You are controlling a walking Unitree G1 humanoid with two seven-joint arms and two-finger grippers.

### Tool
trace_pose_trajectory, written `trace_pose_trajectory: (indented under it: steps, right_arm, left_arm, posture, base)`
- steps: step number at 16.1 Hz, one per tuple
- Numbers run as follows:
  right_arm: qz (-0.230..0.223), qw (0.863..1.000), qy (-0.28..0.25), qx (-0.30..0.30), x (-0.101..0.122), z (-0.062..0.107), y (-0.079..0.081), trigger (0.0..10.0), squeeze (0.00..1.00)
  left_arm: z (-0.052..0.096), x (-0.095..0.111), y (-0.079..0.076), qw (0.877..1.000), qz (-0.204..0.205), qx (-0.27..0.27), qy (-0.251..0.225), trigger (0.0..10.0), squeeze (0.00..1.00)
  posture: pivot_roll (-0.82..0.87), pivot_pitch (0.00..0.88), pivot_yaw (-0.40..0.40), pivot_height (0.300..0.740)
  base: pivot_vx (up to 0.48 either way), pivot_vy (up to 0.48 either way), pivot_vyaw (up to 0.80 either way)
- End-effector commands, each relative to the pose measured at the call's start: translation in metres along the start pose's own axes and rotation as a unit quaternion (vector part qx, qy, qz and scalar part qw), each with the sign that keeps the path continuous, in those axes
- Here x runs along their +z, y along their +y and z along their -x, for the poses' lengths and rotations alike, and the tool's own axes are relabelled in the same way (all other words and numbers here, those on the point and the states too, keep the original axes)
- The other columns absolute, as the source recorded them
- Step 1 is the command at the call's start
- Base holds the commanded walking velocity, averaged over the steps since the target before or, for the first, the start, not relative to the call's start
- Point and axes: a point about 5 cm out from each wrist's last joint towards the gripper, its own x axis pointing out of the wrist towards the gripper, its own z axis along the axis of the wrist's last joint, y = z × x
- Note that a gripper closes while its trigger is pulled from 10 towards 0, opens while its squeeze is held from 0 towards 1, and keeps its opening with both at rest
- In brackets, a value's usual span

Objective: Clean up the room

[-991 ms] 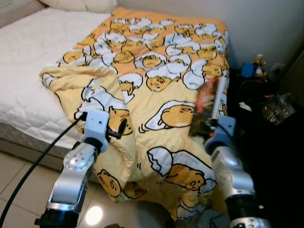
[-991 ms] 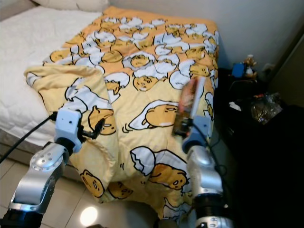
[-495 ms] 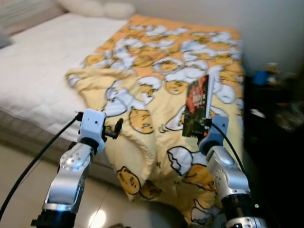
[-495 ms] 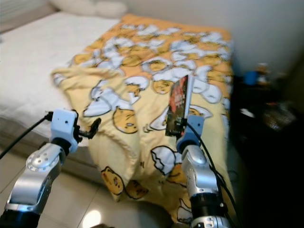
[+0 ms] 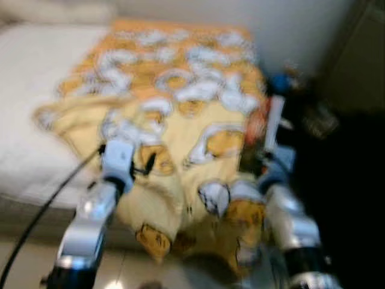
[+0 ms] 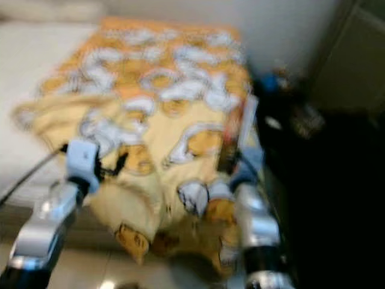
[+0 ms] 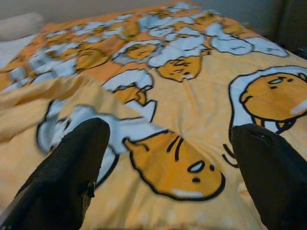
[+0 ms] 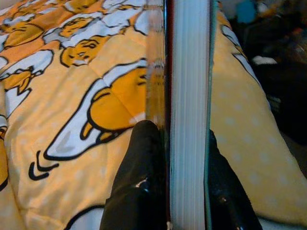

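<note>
My right gripper (image 5: 260,164) is shut on a book (image 5: 262,133) with a dark red cover, held upright over the right side of the bed. In the right wrist view its white page edge (image 8: 189,110) runs between my two black fingers (image 8: 144,177). A yellow blanket (image 5: 180,114) printed with egg cartoons covers the bed and hangs over its near edge. My left gripper (image 5: 147,164) is open above a folded-back part of the blanket; in the left wrist view its fingers (image 7: 72,172) stand wide apart with nothing between them.
The bare white mattress (image 5: 36,78) lies to the left of the blanket. A dark, cluttered area with a blue object (image 5: 278,82) sits to the right of the bed, against a pale wall (image 5: 289,24). Tiled floor (image 5: 24,265) runs below the bed edge.
The head views have swung and are now blurred, so the camera is moving. Both arms keep about the same pose, the book still held upright.
</note>
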Motion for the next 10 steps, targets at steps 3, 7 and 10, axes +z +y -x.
trace_pose_trajectory:
  steps: [3, 7, 10]
  right_arm:
    - [0.002, 1.0, -0.023, -0.014, 0.014, -0.0017, -0.0088, 10.0, 0.0]
    - [0.002, 1.0, -0.027, -0.012, 0.0148, -0.0018, -0.0081, 10.0, 0.0]
    - [0.008, 0.999, -0.029, -0.011, 0.0154, -0.0018, -0.0078, 10.0, 0.0]
  left_arm:
    - [-0.0023, 0.0027, -0.0043, 1.0, -0.002, -0.005, -0.002, 10.0, 0.0]
    - [-0.0028, 0.0028, -0.0028, 1.0, -0.001, -0.003, -0.003, 10.0, 0.0]
    - [-0.0031, 0.0032, -0.0019, 1.0, -0.002, 0.0, -0.003, 10.0, 0.0]
  posture:
    - [0.04, 0.0, -0.006, 0.74]
    - [0.04, 0.0, -0.006, 0.74]
    - [0.04, 0.0, -0.006, 0.74]
  base:
    - [0.0, 0.312, -0.8]
    - [0.0, 0.311, -0.2]
    - [0.0, 0.31, 0.0]
